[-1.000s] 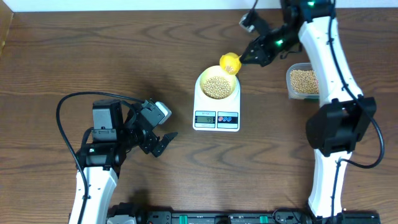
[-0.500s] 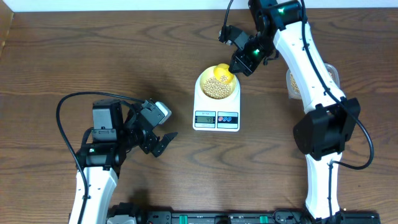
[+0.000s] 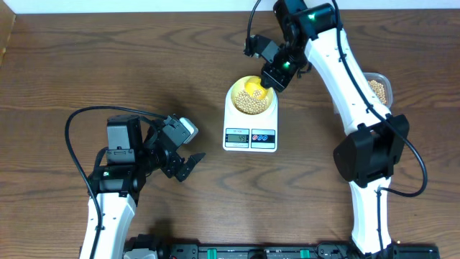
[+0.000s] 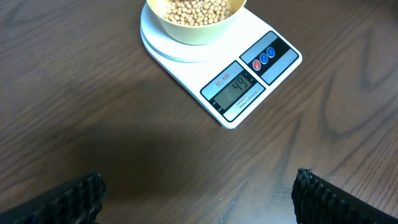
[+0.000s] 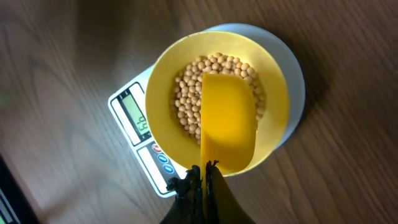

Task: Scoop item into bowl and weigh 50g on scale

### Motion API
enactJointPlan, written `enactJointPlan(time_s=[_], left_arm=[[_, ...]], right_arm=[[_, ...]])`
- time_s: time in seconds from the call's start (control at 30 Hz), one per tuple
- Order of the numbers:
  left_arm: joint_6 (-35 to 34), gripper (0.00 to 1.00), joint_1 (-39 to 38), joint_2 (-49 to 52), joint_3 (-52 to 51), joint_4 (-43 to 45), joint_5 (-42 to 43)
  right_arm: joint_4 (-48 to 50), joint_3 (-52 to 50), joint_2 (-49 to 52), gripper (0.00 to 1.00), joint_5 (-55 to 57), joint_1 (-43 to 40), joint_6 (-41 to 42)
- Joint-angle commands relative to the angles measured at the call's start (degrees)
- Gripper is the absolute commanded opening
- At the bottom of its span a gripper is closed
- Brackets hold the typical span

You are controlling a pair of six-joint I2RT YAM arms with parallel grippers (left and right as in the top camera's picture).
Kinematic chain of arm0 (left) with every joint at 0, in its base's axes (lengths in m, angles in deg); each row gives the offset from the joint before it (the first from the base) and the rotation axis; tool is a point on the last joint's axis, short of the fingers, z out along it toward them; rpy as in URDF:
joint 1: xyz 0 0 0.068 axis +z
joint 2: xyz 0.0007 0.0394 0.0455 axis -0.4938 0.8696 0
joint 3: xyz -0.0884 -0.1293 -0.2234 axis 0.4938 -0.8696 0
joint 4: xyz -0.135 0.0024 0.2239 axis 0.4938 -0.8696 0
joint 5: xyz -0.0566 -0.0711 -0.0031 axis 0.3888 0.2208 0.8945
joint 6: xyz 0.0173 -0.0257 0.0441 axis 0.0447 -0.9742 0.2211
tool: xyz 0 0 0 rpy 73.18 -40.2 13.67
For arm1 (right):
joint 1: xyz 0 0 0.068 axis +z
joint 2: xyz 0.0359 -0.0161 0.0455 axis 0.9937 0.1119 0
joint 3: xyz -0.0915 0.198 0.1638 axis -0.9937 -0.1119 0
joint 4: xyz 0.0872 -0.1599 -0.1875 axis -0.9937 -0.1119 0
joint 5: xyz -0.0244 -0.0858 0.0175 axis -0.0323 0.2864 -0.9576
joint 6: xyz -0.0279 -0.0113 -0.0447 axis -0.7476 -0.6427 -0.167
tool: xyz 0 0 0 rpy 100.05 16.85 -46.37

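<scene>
A robotics lab setup. A left arm [image 3: 108,205] and right arm [image 3: 357,75] stand at a wood-grain tabletop [image 3: 65,50], a black cable [image 3: 69,124] looping.

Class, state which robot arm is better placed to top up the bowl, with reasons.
Right: the right gripper is shut on the yellow scoop, over the bowl on the scale. The left gripper hangs open, empty, away from it.

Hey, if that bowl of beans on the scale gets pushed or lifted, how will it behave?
The bowl looks like smooth, thin plastic, so it would probably slide easily on the glossy scale. It tapers toward its base, so a push near the rim might tip it. The beans are loose and round, likely to roll away if spilled.
</scene>
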Motion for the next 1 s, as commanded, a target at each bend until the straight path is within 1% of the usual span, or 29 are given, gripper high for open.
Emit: enactJointPlan(time_s=[0.0, 0.27, 0.43, 0.7, 0.83, 0.97], left_arm=[[0.6, 0.97, -0.1, 0.0, 0.2, 0.0, -0.3], [0.6, 0.98, -0.1, 0.0, 0.2, 0.0, -0.3], [0.6, 0.98, -0.1, 0.0, 0.2, 0.0, -0.3], [0.6, 0.97, -0.1, 0.0, 0.2, 0.0, -0.3], [0.6, 0.98, -0.1, 0.0, 0.2, 0.0, -0.3], [0.6, 0.97, -0.1, 0.0, 0.2, 0.0, -0.3]], right_arm=[[0.0, 1.5, -1.6, 0.01, -4.4, -1.2, 0.4], [0.6, 1.5, -1.6, 0.01, -4.5, -1.2, 0.8], [0.7, 1.5, -1.6, 0.01, -0.1, 0.5, 0.8], [1.5, 1.5, -1.6, 0.01, -0.1, 0.5, 0.6], [1.5, 1.5, -1.6, 0.01, 2.7, 1.3, 0.6], [1.5, 1.5, -1.6, 0.01, 0.7, 1.2, 0.6]])
